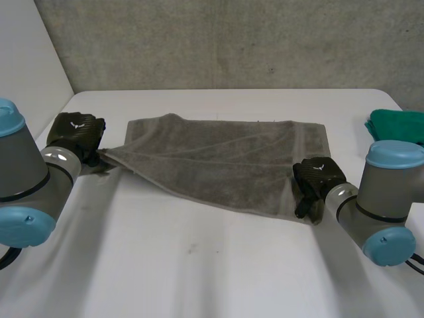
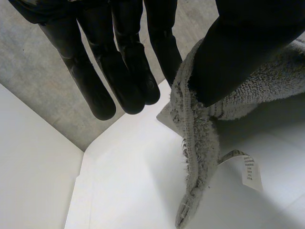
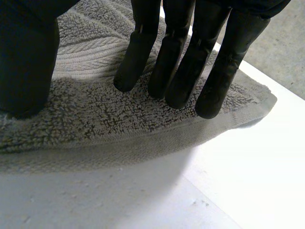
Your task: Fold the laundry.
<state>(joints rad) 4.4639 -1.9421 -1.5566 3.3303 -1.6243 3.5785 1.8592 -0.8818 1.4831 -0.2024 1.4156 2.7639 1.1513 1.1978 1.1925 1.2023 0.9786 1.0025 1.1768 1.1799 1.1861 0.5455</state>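
The towel [image 1: 218, 159] lies mid-frame on the counter [image 1: 199, 265], our left hand [image 1: 78, 131] pinching its left corner, our right hand [image 1: 318, 177] laying straight, unclosed fingers [image 3: 172, 57] on the lower-right corner — we'd close those before lifting evenly.

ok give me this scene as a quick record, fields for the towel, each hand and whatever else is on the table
towel: grey towel spread on the white table, left corner raised off the surface
left hand: at the towel's left corner, pinching its edge; a label hangs from the lifted part
right hand: at the near right corner, straight fingers lying over the towel, not gripping
other: green cloth at the table's right edge
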